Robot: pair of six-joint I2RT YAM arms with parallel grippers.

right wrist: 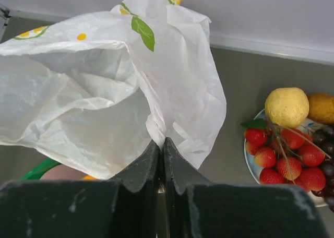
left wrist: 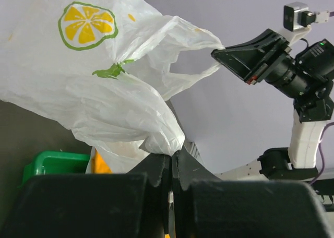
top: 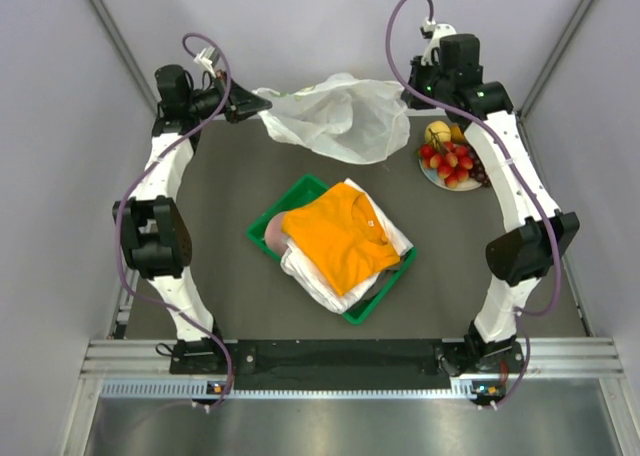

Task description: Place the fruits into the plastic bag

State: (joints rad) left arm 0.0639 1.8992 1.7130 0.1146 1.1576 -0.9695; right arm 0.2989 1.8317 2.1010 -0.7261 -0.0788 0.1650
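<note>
gripping the plastic bag (top: 335,116) from opposite sides, my left gripper (left wrist: 171,162) and right gripper (right wrist: 162,146) each have their jaws closed tight on its film. i see it spread between them at the far end of the table (top: 220,196), with the fruits (top: 452,156) heaped on a plate (right wrist: 248,155) just to its right.

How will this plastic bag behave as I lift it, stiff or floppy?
Likely floppy: the plastic bag sags in crinkled folds between the left tool and right tool. Probably very light: thin translucent film hangs from two small pinches. Its mouth may collapse if the tools move together.
</note>
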